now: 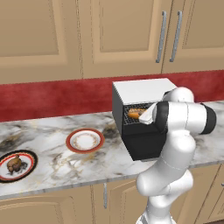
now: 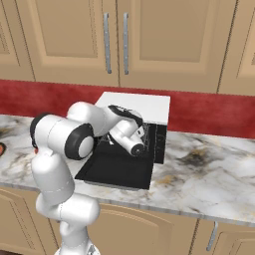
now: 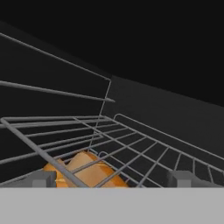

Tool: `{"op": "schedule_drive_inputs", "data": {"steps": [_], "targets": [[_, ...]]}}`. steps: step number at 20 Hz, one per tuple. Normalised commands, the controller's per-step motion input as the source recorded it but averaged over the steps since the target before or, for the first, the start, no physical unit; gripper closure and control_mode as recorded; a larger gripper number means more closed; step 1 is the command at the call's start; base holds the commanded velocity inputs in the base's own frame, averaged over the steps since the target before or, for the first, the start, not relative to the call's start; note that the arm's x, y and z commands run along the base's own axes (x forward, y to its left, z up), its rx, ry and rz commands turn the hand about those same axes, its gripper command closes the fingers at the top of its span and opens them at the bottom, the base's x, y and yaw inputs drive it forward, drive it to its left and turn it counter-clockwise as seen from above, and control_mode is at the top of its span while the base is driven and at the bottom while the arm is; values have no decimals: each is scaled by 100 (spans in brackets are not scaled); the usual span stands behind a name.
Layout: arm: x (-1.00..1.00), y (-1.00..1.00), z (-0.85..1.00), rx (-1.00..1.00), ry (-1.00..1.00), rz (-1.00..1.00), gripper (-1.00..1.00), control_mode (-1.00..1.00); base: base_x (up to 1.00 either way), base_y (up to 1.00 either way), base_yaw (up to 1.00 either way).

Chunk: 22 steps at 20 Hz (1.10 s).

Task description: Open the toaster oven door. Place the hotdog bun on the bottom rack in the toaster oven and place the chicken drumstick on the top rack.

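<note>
Fingers (image 3: 112,179) are standing spread wide apart with nothing between them, their two dark tips showing low in the hand view, inside the oven cavity.

Largest is the marble surface (image 1: 52,148), which is running beneath a red backsplash (image 1: 52,98) and tan wall cabinets (image 1: 87,35). The toaster oven (image 1: 142,118), black with a flat white top, is sitting toward the back of the surface. The toaster oven door (image 2: 117,169) is lying folded down flat toward the front edge of the surface, and the white arm is reaching over it into the opening.

Inside, the top rack (image 3: 131,148) is crossing the hand view as a grey wire grid, and the hotdog bun (image 3: 83,173) is lying beneath those wires, just ahead of the fingers; in the left base view the same bun (image 1: 134,113) is showing orange behind the oven's wires. I cannot tell the bottom rack apart from the grid above it, though the bun is lying below the upper grid.

A red-rimmed plate (image 1: 85,140) is sitting left of the oven, near the middle of the surface. A dark-rimmed plate (image 1: 26,168) is sitting near the front left edge, and the chicken drumstick (image 1: 14,163) is resting on it, well apart from the oven.
</note>
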Motion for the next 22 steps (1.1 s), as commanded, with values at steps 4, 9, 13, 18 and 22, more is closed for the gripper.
{"op": "schedule_drive_inputs", "data": {"steps": [4,9,13,18,22], "targets": [[21,14,-35,0,0,0,-100,-100,0,0,0],[41,2,-11,0,0,0,-100,-100,0,0,0],[17,6,-25,0,2,0,-100,-100,0,0,0],[2,5,-34,-3,-4,0,-100,-100,0,0,0],[13,9,-29,-1,-12,0,-100,-100,0,0,0]]}}
